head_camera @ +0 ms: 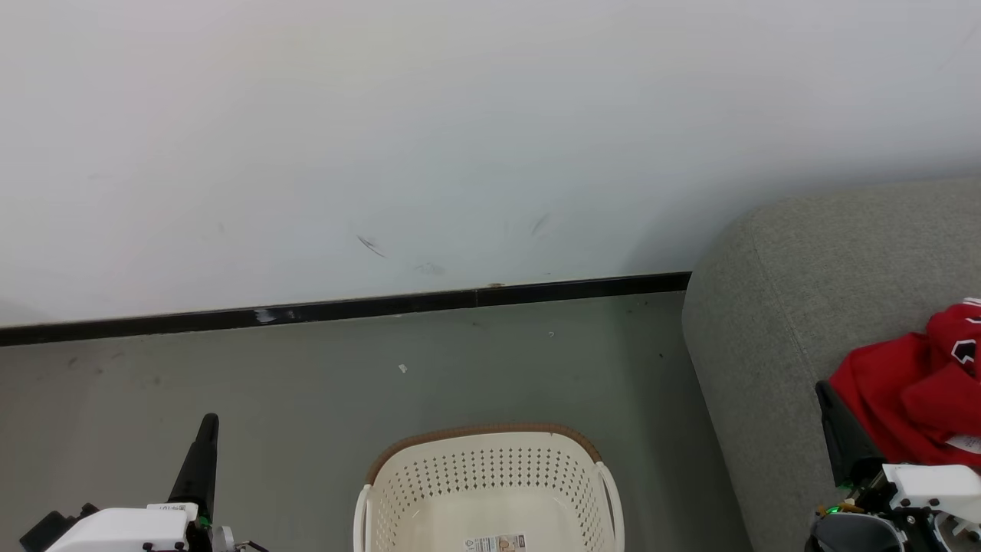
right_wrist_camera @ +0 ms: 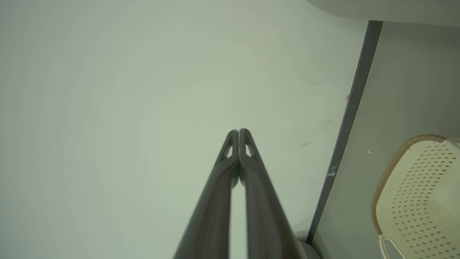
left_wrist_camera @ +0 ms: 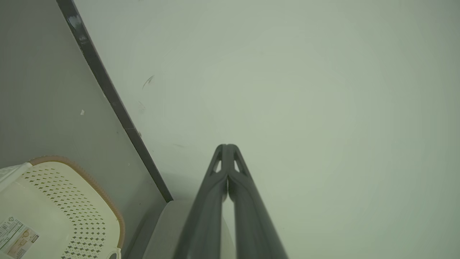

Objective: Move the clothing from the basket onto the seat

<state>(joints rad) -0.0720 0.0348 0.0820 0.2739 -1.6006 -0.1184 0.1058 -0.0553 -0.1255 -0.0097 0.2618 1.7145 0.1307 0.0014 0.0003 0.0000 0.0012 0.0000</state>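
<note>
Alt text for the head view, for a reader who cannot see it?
Red clothing lies on the grey seat at the right, while the cream basket stands on the floor at bottom centre. The left gripper at lower left and the right gripper beside the clothing are both shut, below a white wall.

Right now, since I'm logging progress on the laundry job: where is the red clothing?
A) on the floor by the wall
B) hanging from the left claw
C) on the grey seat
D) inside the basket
C: the red clothing lies bunched on the grey seat, and the part of the basket in view holds none.
</note>
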